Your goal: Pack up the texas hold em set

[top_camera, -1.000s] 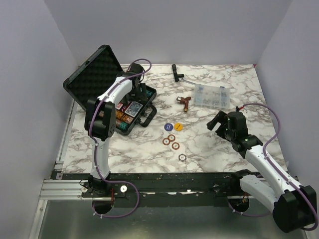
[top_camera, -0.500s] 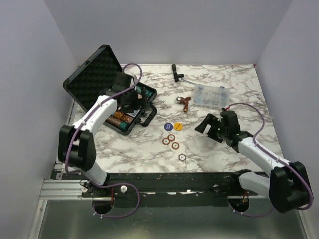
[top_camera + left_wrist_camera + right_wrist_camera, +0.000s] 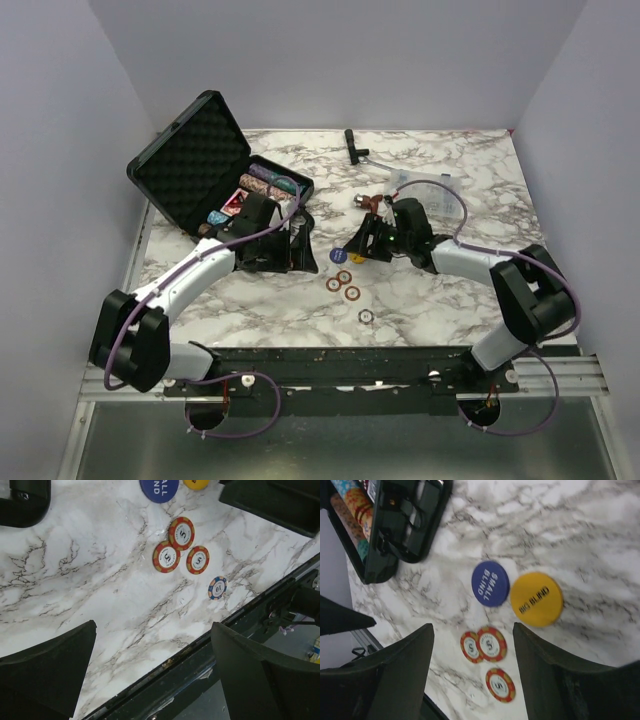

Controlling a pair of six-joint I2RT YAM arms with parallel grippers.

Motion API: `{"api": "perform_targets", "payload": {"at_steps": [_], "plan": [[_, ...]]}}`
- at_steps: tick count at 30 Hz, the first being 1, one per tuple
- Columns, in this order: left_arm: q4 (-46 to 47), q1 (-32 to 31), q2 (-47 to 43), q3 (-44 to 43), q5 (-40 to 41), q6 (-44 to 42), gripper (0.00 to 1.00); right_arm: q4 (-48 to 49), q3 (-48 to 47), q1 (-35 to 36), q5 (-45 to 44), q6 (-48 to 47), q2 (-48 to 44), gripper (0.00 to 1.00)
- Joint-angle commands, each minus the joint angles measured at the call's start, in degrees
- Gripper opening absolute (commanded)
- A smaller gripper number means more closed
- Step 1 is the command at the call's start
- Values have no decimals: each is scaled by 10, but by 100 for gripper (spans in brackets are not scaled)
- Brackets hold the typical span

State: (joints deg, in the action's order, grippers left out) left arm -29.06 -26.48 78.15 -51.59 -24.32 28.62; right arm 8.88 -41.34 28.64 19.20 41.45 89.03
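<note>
While the briefcase (image 3: 190,160) sits with its lid thrown back and the foam lining showing, I take it as my reference. It is open, I judge, so that pieces can go straight in. Chip rows (image 3: 262,180) already fill its tray.

Not yet packed, on the marble desk (image 3: 450,290) just off the briefcase's handle side:
- blue small-blind button (image 3: 490,583)
- yellow big-blind button (image 3: 536,599) just beside it; I cannot tell whether they touch
- three red chips (image 3: 180,533) in a tight cluster, a little further from the case
- one blue-and-white chip (image 3: 217,587) furthest out, apart from the cluster

Left pincer (image 3: 154,627): jaws spread wide with nothing between them, by the briefcase's front edge, looking down on the red cluster.

Right pincer (image 3: 472,627): jaws apart and empty, above the desk, with both buttons and the red chips framed between its fingers. My reading is that it is lining up for a pick there.

Flat discs on a hard top give little edge to grab and will likely slide. Both arms crowd the same patch beside the case, so I would let one work at a time.
</note>
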Motion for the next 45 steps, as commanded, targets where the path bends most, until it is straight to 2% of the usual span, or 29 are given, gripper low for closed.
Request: {"api": "perform_targets", "payload": {"at_steps": [1,6,11,18,22,26,32,35,40,45], "plan": [[-10,-3,-48,-4,-2,-27,96,39,-65,5,39,-13,63,65],[48,-4,-96,30,-44,8,95,39,-119,9,56,-31,126,60],[90,-5,-114,56,-67,42,94,43,-135,12,62,-37,165,57],[93,-15,-115,55,-84,50,94,61,-124,21,60,-44,205,57],[83,-16,-124,51,-58,56,94,90,-115,45,82,-36,220,56],[58,-16,-143,44,7,58,94,132,-92,78,104,3,223,56],[58,-16,-155,65,80,93,94,283,-21,105,158,103,205,56],[75,-18,-139,76,86,111,93,234,-20,102,128,74,158,56],[77,-46,-89,73,103,121,92,21,-36,82,-5,-6,53,59],[35,-101,5,24,150,111,92,-87,29,2,-105,-52,-85,64]]}}
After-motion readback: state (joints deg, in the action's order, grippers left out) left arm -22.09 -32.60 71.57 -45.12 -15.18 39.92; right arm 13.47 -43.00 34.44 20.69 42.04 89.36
